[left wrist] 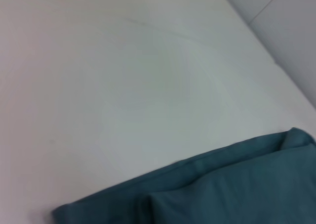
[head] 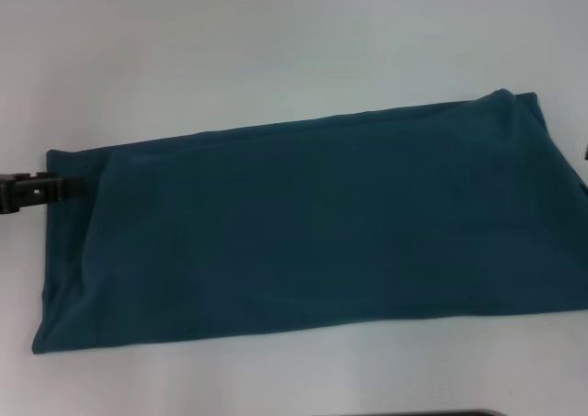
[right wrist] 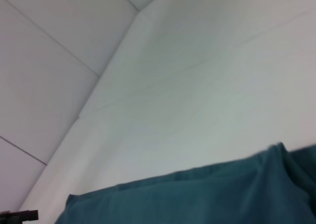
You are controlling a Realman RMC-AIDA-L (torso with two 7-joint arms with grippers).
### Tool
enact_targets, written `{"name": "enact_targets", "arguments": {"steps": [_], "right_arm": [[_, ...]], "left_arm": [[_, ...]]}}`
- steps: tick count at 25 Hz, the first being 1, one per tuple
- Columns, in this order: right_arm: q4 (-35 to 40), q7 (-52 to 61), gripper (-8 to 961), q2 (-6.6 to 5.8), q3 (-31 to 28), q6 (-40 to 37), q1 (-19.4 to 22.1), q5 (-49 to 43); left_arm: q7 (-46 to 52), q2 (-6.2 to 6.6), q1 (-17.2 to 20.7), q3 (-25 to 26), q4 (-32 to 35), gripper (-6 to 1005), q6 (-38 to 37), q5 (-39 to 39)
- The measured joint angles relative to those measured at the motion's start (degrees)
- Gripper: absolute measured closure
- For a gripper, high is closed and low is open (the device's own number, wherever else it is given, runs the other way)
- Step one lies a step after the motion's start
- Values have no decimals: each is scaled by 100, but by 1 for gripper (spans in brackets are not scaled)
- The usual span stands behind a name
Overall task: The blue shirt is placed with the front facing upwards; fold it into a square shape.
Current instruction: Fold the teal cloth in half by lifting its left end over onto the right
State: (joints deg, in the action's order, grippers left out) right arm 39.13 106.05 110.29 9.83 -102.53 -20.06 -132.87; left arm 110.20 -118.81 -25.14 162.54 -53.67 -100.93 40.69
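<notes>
- Shirt point(head: 312, 232) lies on table point(head: 276, 39), folded into a long strip.
- Left gripper point(head: 37, 192) at shirt's left edge; not gripping.
- Right gripper hardly in view.
- Advice: lift both end corners together, fold evenly across.

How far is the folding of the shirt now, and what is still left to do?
Done: the shirt already lies on the white table as a long band, sleeves and lettering folded out of sight. In hand: the left gripper is at the band's left end, by its far corner; it does not grip the cloth. The right gripper is hardly in view. Left: the band is still far longer than it is wide, so it probably needs folding end over end into a square.
</notes>
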Motion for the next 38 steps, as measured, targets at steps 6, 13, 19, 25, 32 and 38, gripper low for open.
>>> {"name": "enact_targets", "arguments": {"steps": [6,13,19,25,32,38], "right_arm": [[-237,-481,87,98,7,198,-155,235],[-271,-740,90,292,-9,388,-351,273],[-305,-709,91,381,19,419,-514,331],[-345,-751,93,462,45,389,-602,478],[-345,-839,94,536,89,431,-664,522],[-346,-844,95,539,102,427,-701,535]], "left_arm": [[-284,11,92,-21,368,311,-172,114],[-666,-35,265,-124,462,311,-574,99],[-668,-36,309,-622,688,311,-262,50],[-632,-21,323,-767,770,311,157,-61],[-624,-24,241,-923,957,311,622,-281],[-622,-35,204,-969,922,312,632,-261]]}}
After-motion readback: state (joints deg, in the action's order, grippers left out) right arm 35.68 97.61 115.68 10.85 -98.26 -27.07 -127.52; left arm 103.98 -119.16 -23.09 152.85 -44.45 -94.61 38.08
